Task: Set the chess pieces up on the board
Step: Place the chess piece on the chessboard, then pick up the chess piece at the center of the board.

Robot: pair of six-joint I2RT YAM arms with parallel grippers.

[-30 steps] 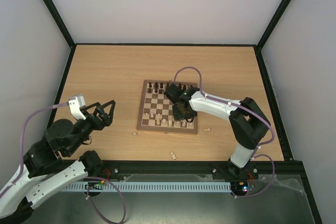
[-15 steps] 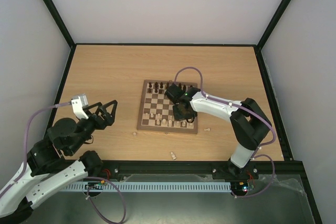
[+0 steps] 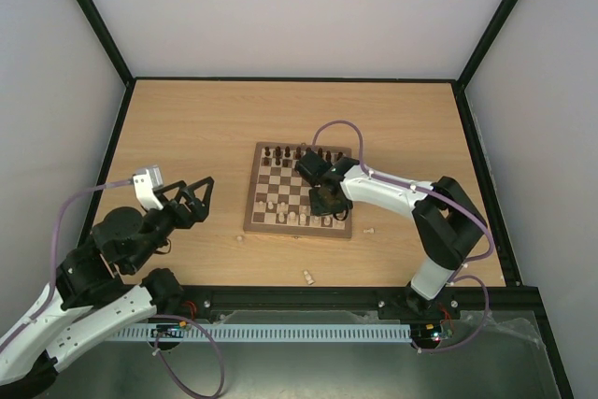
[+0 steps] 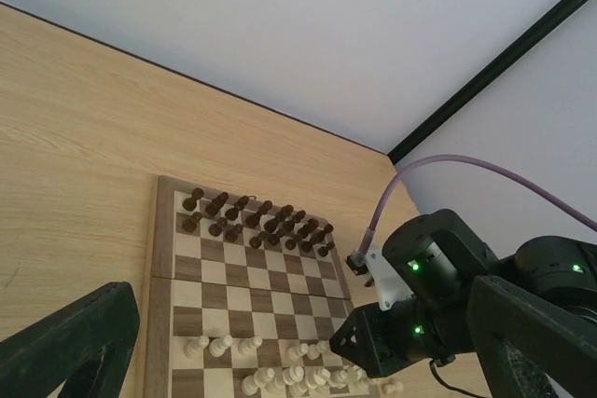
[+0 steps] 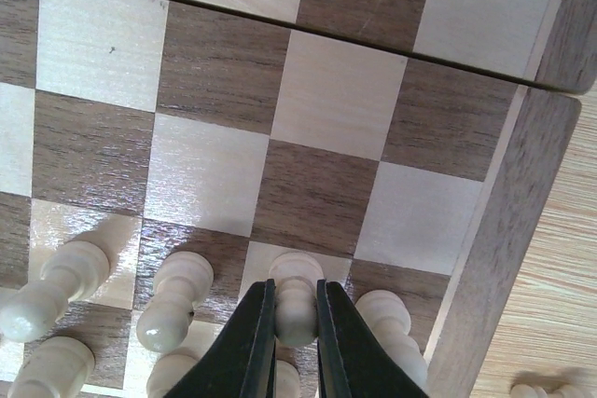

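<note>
Several chess pieces (image 3: pixel 371 230) lie loose off the board (image 5: pixel 485 258); right gripper (image 5: pixel 293 309) is clamped on a pale pawn (image 5: pixel 297 272) at the board's near-right squares; left gripper (image 3: pixel 192 190) hangs with fingers apart, left of the board; risk: a sideways swing on release probably topples the crowded neighbour pawns (image 5: pixel 177 291).

board (image 3: pixel 285 184) 1 | arms (image 3: pixel 392 192) 2 | dark pcs (image 4: pixel 254 219) ~16 | pale pcs (image 3: pixel 371 230) 3 off board, on-board cnt unclear
</note>
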